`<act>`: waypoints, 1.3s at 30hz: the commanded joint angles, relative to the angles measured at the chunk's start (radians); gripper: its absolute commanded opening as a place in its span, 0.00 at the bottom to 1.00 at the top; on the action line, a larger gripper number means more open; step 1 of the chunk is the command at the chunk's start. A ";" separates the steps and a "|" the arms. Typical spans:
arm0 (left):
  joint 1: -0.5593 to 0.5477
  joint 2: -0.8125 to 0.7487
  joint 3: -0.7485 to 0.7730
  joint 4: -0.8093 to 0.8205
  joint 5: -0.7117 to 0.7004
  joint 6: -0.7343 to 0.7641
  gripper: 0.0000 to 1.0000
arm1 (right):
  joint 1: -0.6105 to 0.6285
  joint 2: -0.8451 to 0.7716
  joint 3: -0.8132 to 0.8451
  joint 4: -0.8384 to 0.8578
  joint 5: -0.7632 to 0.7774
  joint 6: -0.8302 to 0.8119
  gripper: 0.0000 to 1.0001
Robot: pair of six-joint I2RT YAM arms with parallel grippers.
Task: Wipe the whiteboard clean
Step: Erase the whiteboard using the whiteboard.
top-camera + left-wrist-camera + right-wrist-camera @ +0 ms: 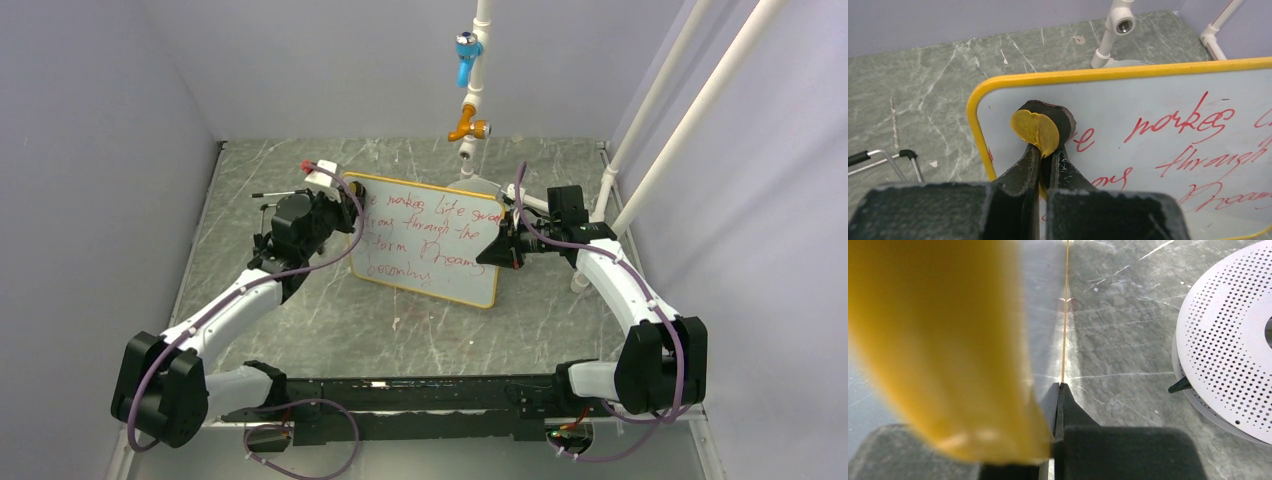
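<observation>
The whiteboard (430, 240), white with a yellow frame and several lines of red handwriting, sits mid-table. My left gripper (343, 207) is at its upper left corner, shut on a round yellow-and-black eraser pad (1040, 127) that rests on the board surface (1158, 100) beside the first red word. My right gripper (497, 250) is shut on the board's right edge. In the right wrist view the board shows edge-on as a thin line (1065, 315) running out from the closed fingertips (1064, 392), with its yellow frame (948, 340) blurred close to the lens.
A white pipe stand with blue and orange valves (468, 60) rises behind the board from a round perforated disc (1233, 340). Two slanted white pipes (650, 120) stand at the right. A thin metal wire piece (883, 160) lies left of the board. Grey walls enclose the table.
</observation>
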 commanded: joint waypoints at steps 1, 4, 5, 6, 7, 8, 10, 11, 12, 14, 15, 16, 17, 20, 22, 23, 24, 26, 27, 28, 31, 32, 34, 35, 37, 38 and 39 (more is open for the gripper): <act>-0.009 -0.040 -0.078 0.082 0.050 -0.075 0.00 | 0.016 -0.026 0.035 -0.029 -0.039 -0.078 0.00; -0.032 -0.034 -0.105 0.098 0.045 -0.086 0.00 | 0.016 -0.026 0.034 -0.029 -0.039 -0.079 0.00; -0.038 -0.028 -0.103 0.097 0.045 -0.088 0.00 | 0.016 -0.029 0.034 -0.029 -0.037 -0.078 0.00; -0.044 -0.025 -0.097 0.095 0.047 -0.087 0.00 | 0.017 -0.030 0.035 -0.030 -0.036 -0.079 0.00; -0.054 -0.020 -0.090 0.090 0.041 -0.083 0.00 | 0.016 -0.030 0.035 -0.030 -0.037 -0.080 0.00; -0.060 -0.016 -0.081 0.084 0.036 -0.077 0.00 | 0.016 -0.032 0.034 -0.030 -0.037 -0.080 0.00; -0.066 -0.010 -0.049 0.063 0.021 -0.063 0.00 | 0.015 -0.033 0.033 -0.030 -0.037 -0.080 0.00; -0.064 -0.007 -0.025 0.049 0.012 -0.056 0.00 | 0.016 -0.034 0.033 -0.031 -0.038 -0.079 0.00; -0.065 -0.004 0.004 0.029 -0.004 -0.044 0.00 | 0.016 -0.035 0.033 -0.031 -0.039 -0.080 0.00; -0.064 0.003 0.065 -0.023 -0.047 -0.021 0.00 | 0.015 -0.037 0.033 -0.032 -0.039 -0.082 0.00; -0.065 0.007 0.095 -0.050 -0.062 -0.008 0.00 | 0.016 -0.037 0.034 -0.033 -0.039 -0.081 0.00; -0.065 0.011 0.124 -0.075 -0.080 0.005 0.00 | 0.016 -0.039 0.035 -0.032 -0.038 -0.081 0.00; -0.066 0.016 0.147 -0.099 -0.106 0.012 0.00 | 0.015 -0.041 0.034 -0.032 -0.037 -0.081 0.00; -0.065 0.033 0.178 -0.139 -0.146 0.028 0.00 | 0.016 -0.041 0.035 -0.033 -0.037 -0.082 0.00; -0.064 0.042 0.169 -0.147 -0.141 0.027 0.00 | 0.016 -0.043 0.035 -0.033 -0.036 -0.082 0.00; -0.065 0.044 0.162 -0.143 -0.130 0.028 0.00 | 0.015 -0.043 0.035 -0.033 -0.037 -0.082 0.00; -0.068 0.044 0.146 -0.146 -0.121 0.022 0.00 | 0.017 -0.043 0.035 -0.033 -0.036 -0.083 0.00; -0.084 0.040 0.111 -0.135 -0.109 0.013 0.00 | 0.016 -0.043 0.035 -0.033 -0.036 -0.083 0.00; -0.106 0.034 0.093 -0.131 -0.110 0.013 0.00 | 0.016 -0.042 0.035 -0.033 -0.037 -0.083 0.00; -0.122 0.030 0.079 -0.129 -0.106 0.009 0.00 | 0.016 -0.041 0.035 -0.033 -0.037 -0.083 0.00; -0.161 0.023 0.059 -0.130 -0.111 0.001 0.00 | 0.016 -0.039 0.035 -0.033 -0.039 -0.084 0.00; -0.166 0.025 0.062 -0.136 -0.120 0.002 0.00 | 0.016 -0.039 0.035 -0.032 -0.038 -0.082 0.00; -0.167 0.033 0.079 -0.147 -0.136 0.011 0.00 | 0.015 -0.039 0.034 -0.032 -0.037 -0.081 0.00; -0.166 0.039 0.093 -0.153 -0.147 0.019 0.00 | 0.016 -0.040 0.033 -0.032 -0.037 -0.081 0.00; -0.159 0.053 0.134 -0.173 -0.185 0.050 0.00 | 0.016 -0.041 0.033 -0.033 -0.036 -0.082 0.00; -0.146 0.060 0.155 -0.186 -0.202 0.059 0.00 | 0.017 -0.043 0.034 -0.033 -0.035 -0.083 0.00; -0.123 0.067 0.177 -0.196 -0.195 0.059 0.00 | 0.014 -0.044 0.034 -0.035 -0.034 -0.084 0.00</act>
